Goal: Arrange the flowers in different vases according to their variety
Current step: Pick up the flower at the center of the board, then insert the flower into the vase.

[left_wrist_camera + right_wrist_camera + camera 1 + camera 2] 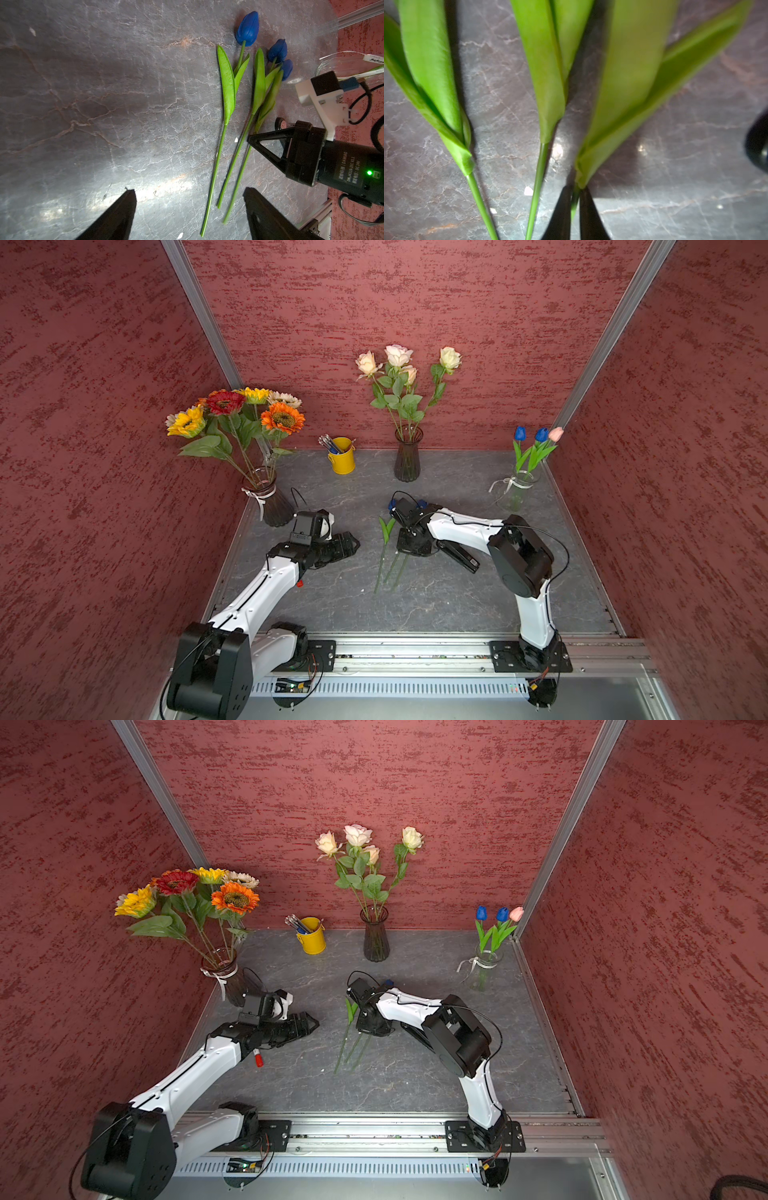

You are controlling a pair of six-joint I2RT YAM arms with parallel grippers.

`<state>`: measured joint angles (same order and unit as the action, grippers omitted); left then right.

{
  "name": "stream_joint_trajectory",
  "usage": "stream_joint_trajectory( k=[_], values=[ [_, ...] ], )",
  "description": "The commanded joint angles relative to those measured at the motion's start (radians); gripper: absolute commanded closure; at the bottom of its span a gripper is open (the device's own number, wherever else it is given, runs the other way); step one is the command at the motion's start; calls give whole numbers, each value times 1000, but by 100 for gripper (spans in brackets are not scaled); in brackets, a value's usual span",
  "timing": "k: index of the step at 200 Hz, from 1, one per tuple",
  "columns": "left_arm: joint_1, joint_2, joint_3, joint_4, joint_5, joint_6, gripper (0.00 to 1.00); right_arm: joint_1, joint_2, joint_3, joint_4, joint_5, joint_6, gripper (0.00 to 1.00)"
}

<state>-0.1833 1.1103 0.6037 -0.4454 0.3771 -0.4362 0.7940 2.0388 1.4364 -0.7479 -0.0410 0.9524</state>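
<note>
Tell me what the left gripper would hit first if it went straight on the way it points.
Likely the nearest loose tulip, at its stem: the cut end lies in line between the fingers of the open left gripper. Its height above the table is unclear.

You have three vases: a ribboned dark vase (pixel 274 506) at left, a plain dark vase (pixel 407 464) at centre and a clear vase (pixel 515 493) at right. Count four roses (pixel 398 355) at upper centre. You see at least five sunflowers (pixel 282 418) at upper left, but the bunch is too crowded for a sure total. Three standing tulips (pixel 541 434) show at right, two blue and one pink. Three loose blue tulips (pixel 248 26) lie flat. You also have one yellow bucket (pixel 343 462) and two robot arms (pixel 266 593).
</note>
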Motion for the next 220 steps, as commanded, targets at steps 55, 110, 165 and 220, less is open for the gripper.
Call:
stream_joint_trajectory(
  k=[55,110,165,220],
  values=[
    [10,-12,6,9,16,13,14,10,-69,59,-125,93,-59,100],
    [10,-30,8,-11,3,4,14,-81,-334,128,-195,218,-199,100],
    [8,-23,15,-5,0,-13,15,-266,-636,77,7,505,-603,100],
    [0,25,52,-12,-5,-18,15,-517,-772,-93,614,614,-1048,100]
  ],
)
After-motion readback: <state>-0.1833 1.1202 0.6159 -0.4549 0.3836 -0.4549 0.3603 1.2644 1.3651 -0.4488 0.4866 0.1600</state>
